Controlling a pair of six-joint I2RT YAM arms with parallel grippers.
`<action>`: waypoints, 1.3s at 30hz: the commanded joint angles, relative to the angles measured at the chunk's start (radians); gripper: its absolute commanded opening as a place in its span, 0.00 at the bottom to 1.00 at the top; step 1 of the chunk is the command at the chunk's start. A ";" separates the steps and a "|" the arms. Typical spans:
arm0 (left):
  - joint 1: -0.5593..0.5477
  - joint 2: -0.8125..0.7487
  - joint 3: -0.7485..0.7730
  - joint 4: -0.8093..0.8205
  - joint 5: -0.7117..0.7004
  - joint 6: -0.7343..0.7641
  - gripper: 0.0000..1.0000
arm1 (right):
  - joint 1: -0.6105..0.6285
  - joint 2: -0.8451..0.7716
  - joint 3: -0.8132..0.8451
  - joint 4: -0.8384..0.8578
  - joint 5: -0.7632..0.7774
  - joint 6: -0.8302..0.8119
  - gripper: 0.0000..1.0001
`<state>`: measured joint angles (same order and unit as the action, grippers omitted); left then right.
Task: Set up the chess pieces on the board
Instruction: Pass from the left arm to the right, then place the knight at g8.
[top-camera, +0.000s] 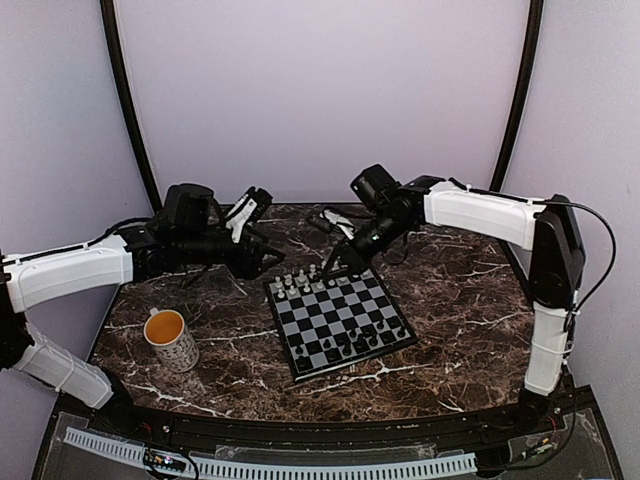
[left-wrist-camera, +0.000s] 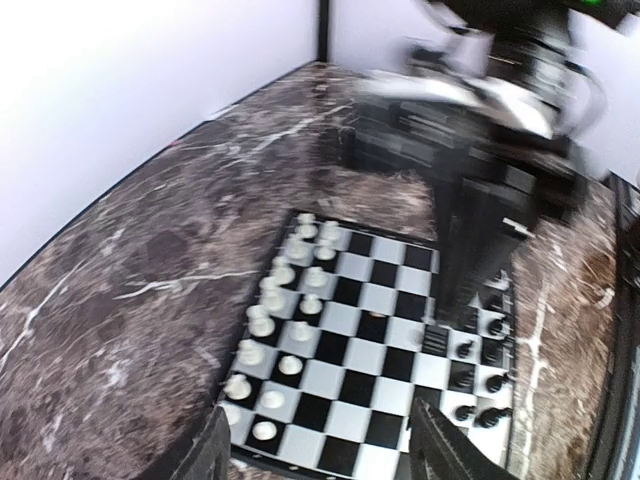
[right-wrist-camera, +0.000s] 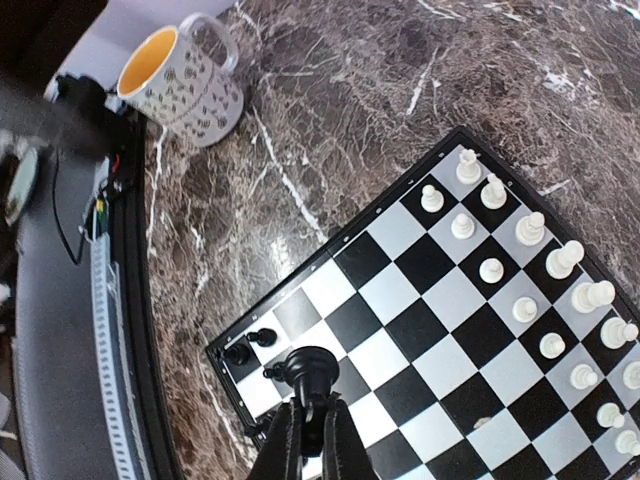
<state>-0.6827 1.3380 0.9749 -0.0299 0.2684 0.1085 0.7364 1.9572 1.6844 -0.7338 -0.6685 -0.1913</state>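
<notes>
Above the board (right-wrist-camera: 402, 296), black piece (right-wrist-camera: 310, 368) points along right end effector (right-wrist-camera: 310, 412).

You're looking at a counter (top-camera: 450, 290) of dark brown marble with white veins, straight along its near edge. Two things sit directly on it. The chessboard (top-camera: 337, 318) lies flat near the middle, turned at an angle to the edges. A patterned white mug (top-camera: 172, 340) with a yellow inside stands upright, well apart to the board's left.
</notes>
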 joint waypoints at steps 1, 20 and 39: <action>0.065 -0.002 0.009 0.007 -0.106 -0.093 0.64 | 0.123 -0.059 0.026 -0.162 0.195 -0.247 0.00; 0.083 0.000 -0.004 0.023 -0.060 -0.164 0.64 | 0.397 0.051 0.001 -0.255 0.550 -0.410 0.00; 0.083 0.003 0.000 0.009 -0.058 -0.167 0.64 | 0.436 0.136 0.027 -0.267 0.601 -0.436 0.00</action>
<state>-0.6029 1.3483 0.9756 -0.0238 0.1982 -0.0494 1.1587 2.0743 1.6886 -0.9958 -0.0875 -0.6209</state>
